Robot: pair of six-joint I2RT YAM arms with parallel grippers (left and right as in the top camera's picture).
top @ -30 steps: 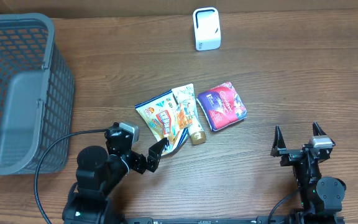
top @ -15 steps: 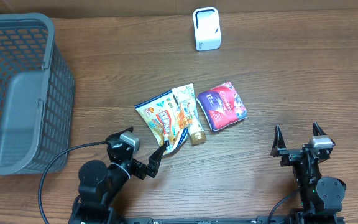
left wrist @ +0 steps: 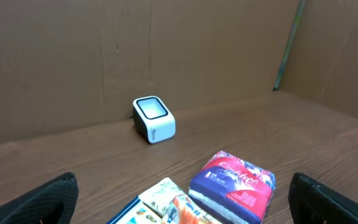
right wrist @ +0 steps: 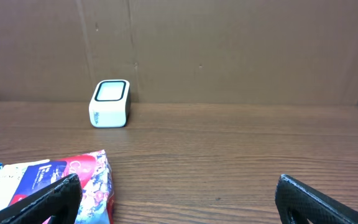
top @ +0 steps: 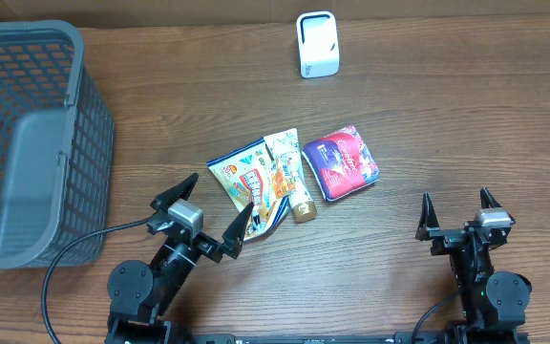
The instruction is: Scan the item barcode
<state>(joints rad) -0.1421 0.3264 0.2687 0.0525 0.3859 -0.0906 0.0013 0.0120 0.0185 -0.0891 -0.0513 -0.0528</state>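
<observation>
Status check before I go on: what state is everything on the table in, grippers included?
left gripper: open, holding nothing, well above the snack packets.
right gripper: open, holding nothing, apart from every item.
scanner: standing at the far edge, nothing in front of it.
purple packet: lying flat, not gripped.
snack packets: lying flat, overlapping each other.
basket: upright, nothing visible inside.
</observation>
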